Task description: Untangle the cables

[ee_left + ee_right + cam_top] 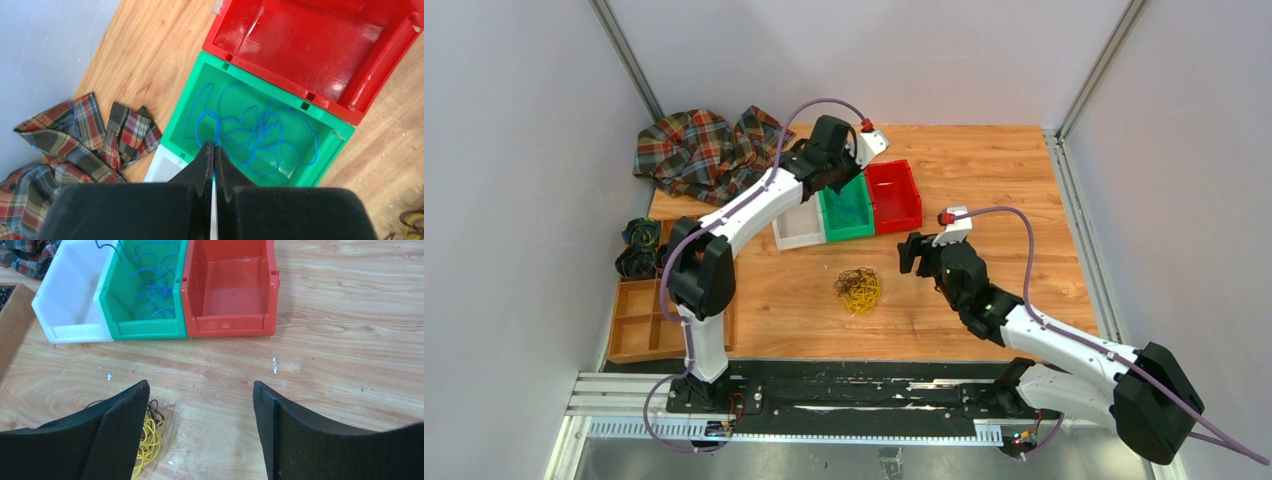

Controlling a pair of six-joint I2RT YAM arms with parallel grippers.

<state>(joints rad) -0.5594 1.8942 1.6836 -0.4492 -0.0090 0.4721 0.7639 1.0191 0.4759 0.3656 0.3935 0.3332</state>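
The cables [859, 290] lie in two places; a small knot of yellow and dark thread-like loops sits on the bare wood of the table [1004, 180], about midway between its left and right edges and somewhat toward the near edge, while a single blue strand [250, 135] sprawls in loose loops inside the green bin [145, 329]. That bin stands in a row between the white bin [75, 332] and the red bin [230, 325], all three touching, farther back on the table. The left gripper [214, 150] hangs over the green bin's corner next to the white one, its jaws pressed together; whether the blue strand touches its tips I cannot tell. The right gripper [200, 390] hovers just to the right of the yellow knot, jaws spread wide and holding nothing. A plaid cloth [704, 150] is crumpled at the far left corner; a wooden tray [639, 320] with dark coiled bundles [637, 250] lies along the left edge.
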